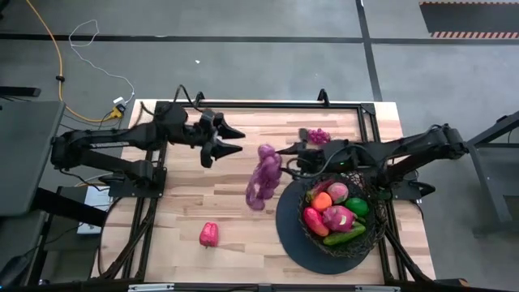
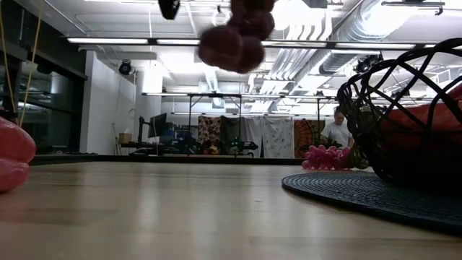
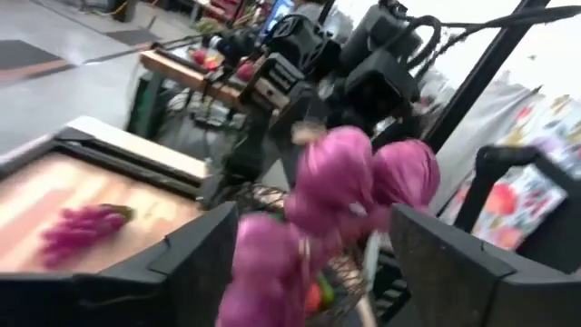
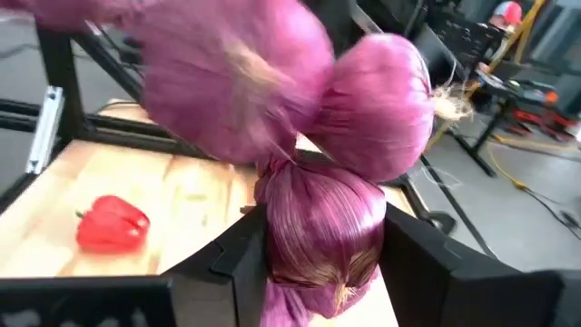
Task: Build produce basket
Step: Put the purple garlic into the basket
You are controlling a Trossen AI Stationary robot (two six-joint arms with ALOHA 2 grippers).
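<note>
1. Left arm enters from the left edge of the high view; left gripper sits upper-left of centre, above the wooden table, fingers spread apart with nothing between them.
2. Left wrist view: its two dark fingers stand wide, the purple bunch hanging in the gap beyond them, not touched.
3. Red pepper lies alone on the table, lower-left of centre in the high view, well apart from both grippers. In the low view it shows as a red blur at the left edge.
4. Purple bunch, a string of onion-like bulbs, hangs at centre of the high view, just left of the basket's base, off the table; the low view shows it top centre, clear of the tabletop.
5. Right gripper is just right of the bunch's top, clamped on it; right wrist view shows a bulb pinched between its fingers.
6. Small pink grape bunch lies on the table near the top edge, above the right gripper.
7. Basket, black wire mesh on a dark round base, sits lower right. Inside: orange, peach, green ball, pink dragon fruit, red pepper, cucumber.
8. Right arm enters from the right edge, running over the basket's upper rim.
9. Low view: a person in the room behind, right of centre.
</note>
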